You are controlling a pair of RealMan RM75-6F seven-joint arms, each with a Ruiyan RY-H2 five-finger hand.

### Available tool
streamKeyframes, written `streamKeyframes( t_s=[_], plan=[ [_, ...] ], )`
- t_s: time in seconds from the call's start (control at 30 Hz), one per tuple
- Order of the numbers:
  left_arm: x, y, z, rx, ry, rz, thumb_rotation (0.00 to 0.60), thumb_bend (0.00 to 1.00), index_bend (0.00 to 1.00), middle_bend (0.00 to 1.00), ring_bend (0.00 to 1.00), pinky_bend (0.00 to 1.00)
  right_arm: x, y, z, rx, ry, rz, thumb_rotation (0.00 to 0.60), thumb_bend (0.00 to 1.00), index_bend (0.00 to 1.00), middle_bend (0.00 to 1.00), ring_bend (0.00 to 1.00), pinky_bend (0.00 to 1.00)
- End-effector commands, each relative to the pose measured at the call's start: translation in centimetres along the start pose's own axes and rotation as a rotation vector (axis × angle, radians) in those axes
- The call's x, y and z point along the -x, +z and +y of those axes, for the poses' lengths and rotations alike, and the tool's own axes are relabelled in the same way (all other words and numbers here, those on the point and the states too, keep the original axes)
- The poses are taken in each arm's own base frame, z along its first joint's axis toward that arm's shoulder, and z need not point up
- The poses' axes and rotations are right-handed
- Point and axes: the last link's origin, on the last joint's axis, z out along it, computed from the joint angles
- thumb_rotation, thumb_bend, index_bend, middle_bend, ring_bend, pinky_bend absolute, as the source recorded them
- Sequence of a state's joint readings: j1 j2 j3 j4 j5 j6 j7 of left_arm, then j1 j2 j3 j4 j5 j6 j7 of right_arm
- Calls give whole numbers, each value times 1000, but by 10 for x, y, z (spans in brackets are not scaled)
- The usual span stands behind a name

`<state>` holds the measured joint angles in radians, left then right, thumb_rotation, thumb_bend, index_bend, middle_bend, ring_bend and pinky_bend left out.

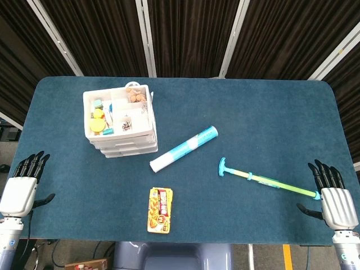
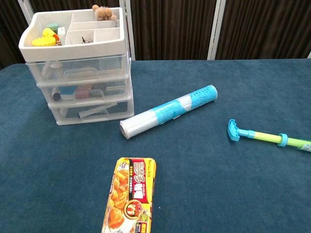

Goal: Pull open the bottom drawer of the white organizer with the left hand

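Now, organizer (image 1: pixel 120 121) drawers shut, left hand (image 1: pixel 22 188) open at table (image 1: pixel 236 112) edge.

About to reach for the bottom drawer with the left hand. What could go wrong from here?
The white organizer looks light and stands loose on the table, so pulling the bottom drawer may drag or tip the whole stack, spilling the open top tray.
The drawer front sits low against the table, so the left hand may catch the middle drawer instead.
The blue-and-white roll lies close to the drawer's corner; a widely swung hand might knock it.
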<state>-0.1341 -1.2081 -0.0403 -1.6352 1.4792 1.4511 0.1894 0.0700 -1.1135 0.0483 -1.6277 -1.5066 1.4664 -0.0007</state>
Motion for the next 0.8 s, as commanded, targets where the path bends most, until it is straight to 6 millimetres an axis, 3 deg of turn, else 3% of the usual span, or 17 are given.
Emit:
streamKeyframes(
  t_s=[0.03,0.17,0.33,0.4,0.47,0.53,0.63,0.8],
  plan=[
    [0,0,0,-1,0,0,600,42,0,0,0,98,0,0,0,0,0,-1,600,86,0,0,0,0],
    [0,0,0,0,-1,-2,600,46,0,0,0,107,0,-1,0,0,1,1,600,86,0,0,0,0],
    [0,-1,1,-6,-13,-9,600,61,0,25,16,206,0,-1,-1,-2,0,2,600,86,0,0,0,0],
    [0,0,1,-8,-19,-11,600,133,0,139,128,324,0,-1,-1,-2,0,2,600,86,0,0,0,0],
    [-1,1,2,-7,-27,-6,600,239,0,335,334,505,0,0,-1,1,1,1,600,86,0,0,0,0],
    [-1,3,4,-12,-46,3,600,340,10,596,580,696,1,0,0,4,3,-2,600,86,0,0,0,0],
    [1,5,7,-29,-96,-9,600,394,44,765,725,798,1,0,-1,4,4,-6,600,87,0,0,0,0],
    [4,14,23,-75,-270,-84,600,414,56,870,834,885,1,0,0,7,12,-7,600,86,0,0,0,0]
  ],
)
